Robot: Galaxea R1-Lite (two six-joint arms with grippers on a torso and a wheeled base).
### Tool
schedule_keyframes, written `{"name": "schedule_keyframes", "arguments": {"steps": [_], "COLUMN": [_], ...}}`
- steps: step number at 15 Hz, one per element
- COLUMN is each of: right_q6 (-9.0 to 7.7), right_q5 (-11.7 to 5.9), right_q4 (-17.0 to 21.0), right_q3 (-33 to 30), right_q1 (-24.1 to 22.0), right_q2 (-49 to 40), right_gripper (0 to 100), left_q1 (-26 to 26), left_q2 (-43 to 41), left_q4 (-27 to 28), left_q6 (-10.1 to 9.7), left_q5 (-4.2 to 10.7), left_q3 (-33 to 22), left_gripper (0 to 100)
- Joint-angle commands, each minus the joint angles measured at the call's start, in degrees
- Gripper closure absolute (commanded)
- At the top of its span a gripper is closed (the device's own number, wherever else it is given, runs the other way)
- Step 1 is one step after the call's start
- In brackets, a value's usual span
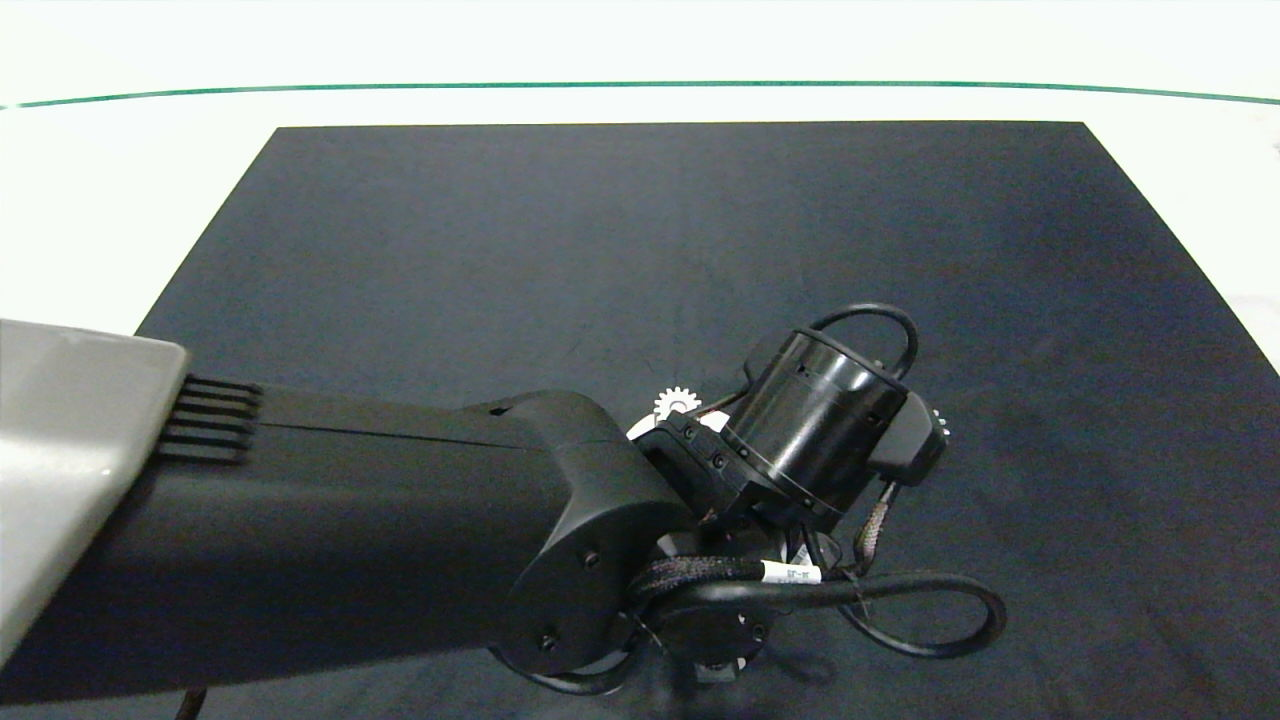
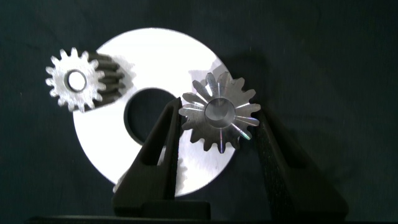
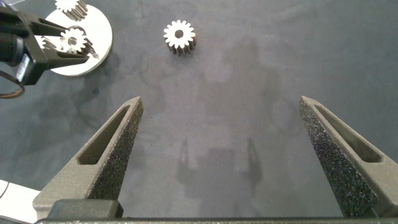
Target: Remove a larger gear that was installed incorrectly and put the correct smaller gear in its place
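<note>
The larger gear (image 2: 219, 127), silvery with thin pointed teeth, sits between the fingers of my left gripper (image 2: 217, 111), which is shut on it over the rim of a round white disc (image 2: 106, 140). Whether the gear is lifted off the disc I cannot tell. A smaller gear (image 2: 74, 79) with blunt teeth stands on the disc's other side; it also shows past the left wrist in the head view (image 1: 678, 403). Another smaller gear (image 3: 180, 35) lies loose on the dark mat. My right gripper (image 3: 221, 102) hangs open above bare mat, nothing between its fingers.
My left arm (image 1: 400, 520) reaches in across the dark mat (image 1: 700, 230), and its wrist and cables (image 1: 900, 610) hide the disc and gripper from above. White tabletop (image 1: 150, 180) surrounds the mat. My right arm is out of the head view.
</note>
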Motion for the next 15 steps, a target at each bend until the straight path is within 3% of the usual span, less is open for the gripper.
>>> {"name": "schedule_keyframes", "arguments": {"steps": [1,15], "right_q6": [-0.03,-0.03], "right_q5": [-0.03,-0.03], "right_q4": [0.12,0.12], "right_q3": [0.08,-0.10], "right_q1": [0.03,0.11], "right_q2": [-0.10,-0.10], "right_gripper": [0,0], "left_q1": [0.08,0.26], "left_q2": [0.34,2.54], "left_q4": [-0.86,-1.13], "left_q6": [0.38,0.38], "left_q5": [0.21,0.21], "left_q3": [-0.21,-2.32], "left_gripper": [78,78]}}
